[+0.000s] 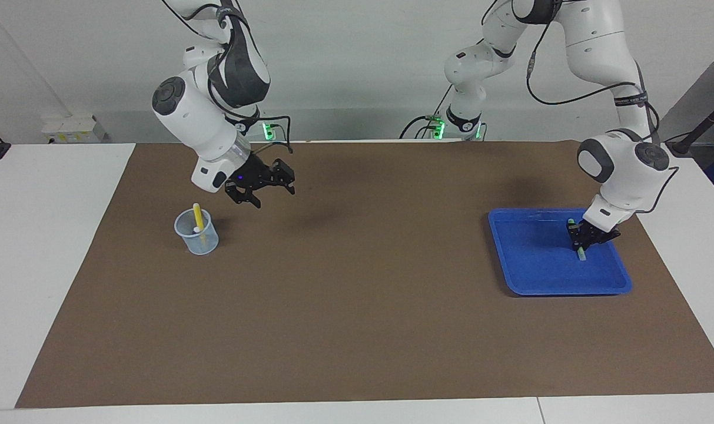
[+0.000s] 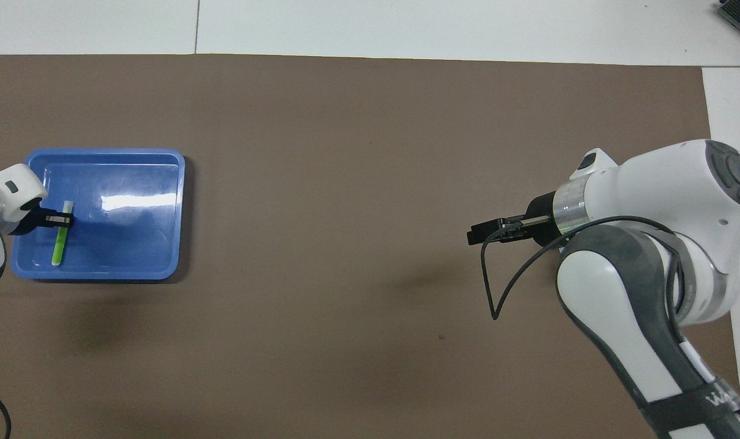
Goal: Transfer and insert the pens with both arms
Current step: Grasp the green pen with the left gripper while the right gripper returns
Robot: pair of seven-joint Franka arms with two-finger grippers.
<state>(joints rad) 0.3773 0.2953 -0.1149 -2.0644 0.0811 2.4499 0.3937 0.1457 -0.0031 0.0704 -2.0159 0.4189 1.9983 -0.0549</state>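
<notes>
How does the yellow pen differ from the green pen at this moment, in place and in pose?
The yellow pen stands nearly upright in the clear cup; the green pen lies flat in the blue tray.
The left gripper is shut on the green pen; nothing touches the yellow pen, and the right gripper is open in the air beside the cup.
Both are short, slim pens.

Green pen (image 1: 579, 244) (image 2: 59, 239): bright green slim marker with a pale whitish end, lying flat in the blue tray (image 1: 533, 277) (image 2: 132, 262) at the left arm's end of the table.

Yellow pen (image 1: 197, 217): slim yellow marker, standing tilted in the clear cup (image 1: 199, 240) at the right arm's end, its upper end above the rim.
</notes>
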